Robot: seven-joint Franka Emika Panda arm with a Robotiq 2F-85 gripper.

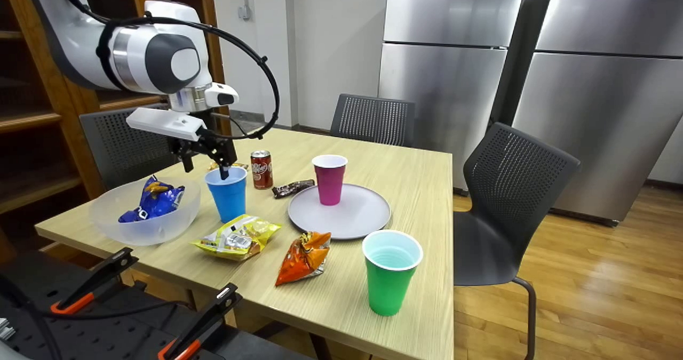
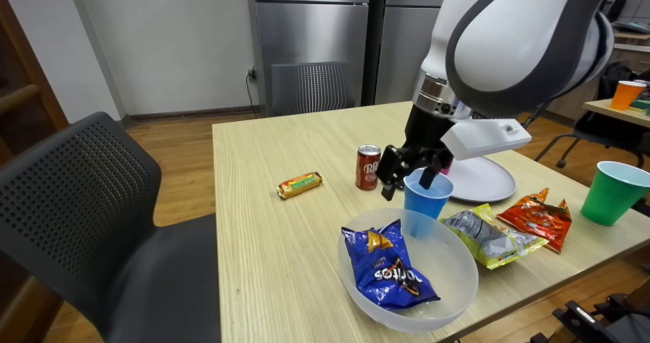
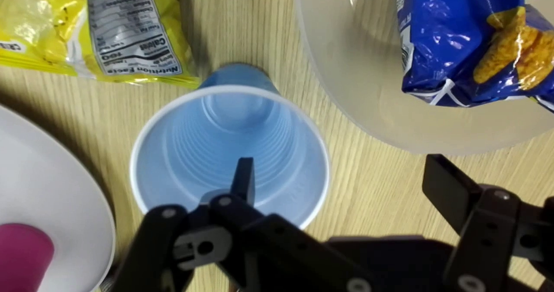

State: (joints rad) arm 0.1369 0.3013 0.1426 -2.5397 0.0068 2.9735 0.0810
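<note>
Your black two-fingered pincer [image 3: 339, 166] stands spread apart, one tip at the mouth of the blue plastic cup [image 3: 225, 136] beside the round frosted bowl [image 3: 376, 93]. Sideways drift could topple the cup should that tip catch its rim.

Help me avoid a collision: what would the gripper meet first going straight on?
Probably the blue cup: the gripper points down, one finger over or inside the cup's mouth. The other aims outside it, near the translucent bowl; depth is unclear.
</note>
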